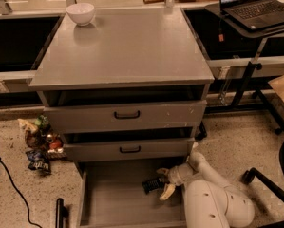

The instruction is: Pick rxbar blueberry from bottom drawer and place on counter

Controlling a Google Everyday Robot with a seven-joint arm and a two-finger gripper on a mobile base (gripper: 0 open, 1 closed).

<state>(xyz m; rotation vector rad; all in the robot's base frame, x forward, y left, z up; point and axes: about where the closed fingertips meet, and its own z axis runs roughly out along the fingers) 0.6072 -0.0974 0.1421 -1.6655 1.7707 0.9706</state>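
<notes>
The bottom drawer is pulled open below the two shallower drawers. The rxbar blueberry, a small dark bar, lies in its right half. My gripper reaches down into the drawer from the right. Its pale fingers are spread, one on each side of the bar's right end, and it is open. The counter is the broad grey cabinet top above.
A white bowl sits on the counter's far left corner. Colourful snack packets lie on the floor left of the cabinet. A laptop desk stands at the right. A chair base is at the lower right.
</notes>
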